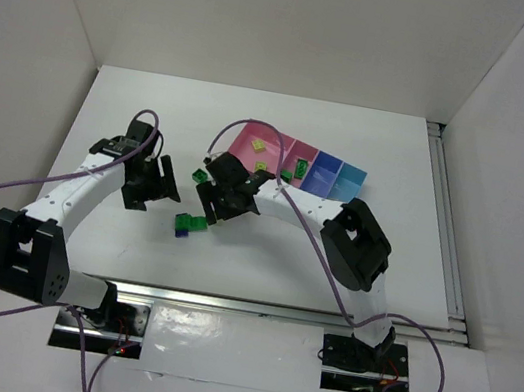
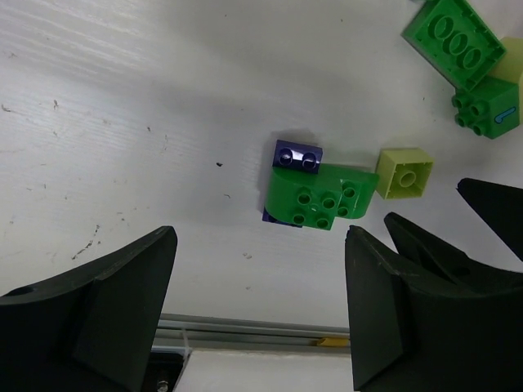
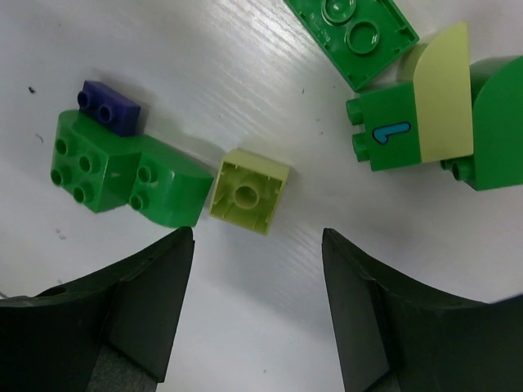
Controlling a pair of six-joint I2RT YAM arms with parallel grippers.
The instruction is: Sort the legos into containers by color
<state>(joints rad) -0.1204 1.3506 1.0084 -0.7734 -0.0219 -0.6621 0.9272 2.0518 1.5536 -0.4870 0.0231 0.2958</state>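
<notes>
At left centre of the top view, the left gripper (image 1: 155, 183) hangs over the table (image 1: 134, 113), jaws spread and holding nothing. Just right of it, loose legos still wait on the table. A green brick (image 2: 319, 200) touches a blue brick (image 2: 298, 155), a lime brick (image 3: 249, 190) lies just beside them, and a green-and-cream cluster (image 3: 392, 131) sits further up. The right gripper (image 1: 226, 194) hovers over these, jaws also spread and empty. At upper right, the pink bin (image 1: 244, 142) has two lime pieces and the magenta bin (image 1: 301, 149) two green ones. The blue bin (image 1: 324, 177) and light-blue bin (image 1: 350, 181) show nothing inside. I judge the sort roughly half done.
</notes>
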